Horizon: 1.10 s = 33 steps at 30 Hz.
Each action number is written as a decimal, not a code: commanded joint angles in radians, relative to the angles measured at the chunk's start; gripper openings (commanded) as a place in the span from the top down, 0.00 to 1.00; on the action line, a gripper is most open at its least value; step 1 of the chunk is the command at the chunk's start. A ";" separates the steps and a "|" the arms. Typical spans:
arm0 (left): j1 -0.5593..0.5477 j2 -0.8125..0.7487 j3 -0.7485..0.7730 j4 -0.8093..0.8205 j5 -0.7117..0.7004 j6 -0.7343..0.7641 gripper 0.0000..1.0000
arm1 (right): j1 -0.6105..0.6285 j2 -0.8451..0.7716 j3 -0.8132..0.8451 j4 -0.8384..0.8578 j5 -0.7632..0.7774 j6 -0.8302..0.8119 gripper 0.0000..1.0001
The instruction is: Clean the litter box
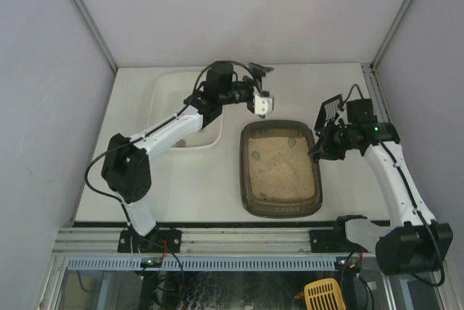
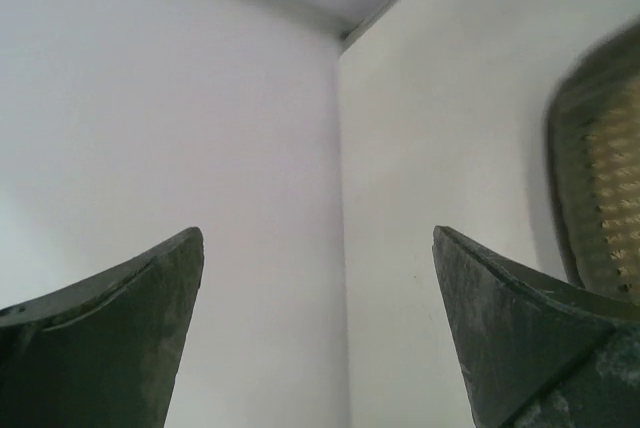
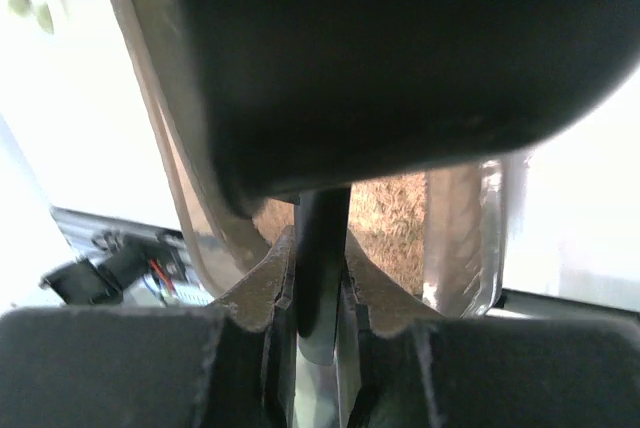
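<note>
The dark brown-grey litter box [image 1: 281,210] with beige litter lies at the table's middle. Two small grey clumps [image 1: 291,140] rest on the litter near its far end. My right gripper [image 1: 319,152] hangs at the box's right rim, shut on the handle of a black slotted scoop [image 1: 330,111]. In the right wrist view the fingers [image 3: 265,283] clamp the handle [image 3: 322,248] above the box's rim [image 3: 455,238]. My left gripper [image 1: 259,71] is open and empty, high beyond the box's far-left corner. The left wrist view shows its gripper [image 2: 318,233] spread wide and the box [image 2: 600,168] at the right edge.
A plain white tub [image 1: 168,89] stands left of the litter box, under my left arm. Grey walls close the table at the back and both sides. A yellow slotted scoop [image 1: 322,295] lies below the table's front rail.
</note>
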 commanded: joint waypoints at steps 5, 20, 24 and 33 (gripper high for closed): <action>0.140 -0.209 -0.030 0.061 -0.550 -1.156 0.00 | 0.246 0.115 0.066 -0.156 -0.072 -0.038 1.00; 0.269 -0.280 -0.271 -0.095 -0.547 -1.777 0.00 | 0.494 0.448 0.143 -0.309 -0.100 -0.047 1.00; 0.269 -0.282 -0.327 -0.051 -0.540 -1.887 0.00 | 0.523 0.511 0.166 -0.317 -0.063 -0.057 1.00; 0.268 -0.281 -0.337 -0.090 -0.518 -2.008 0.00 | 0.536 0.598 0.171 -0.214 -0.061 -0.035 1.00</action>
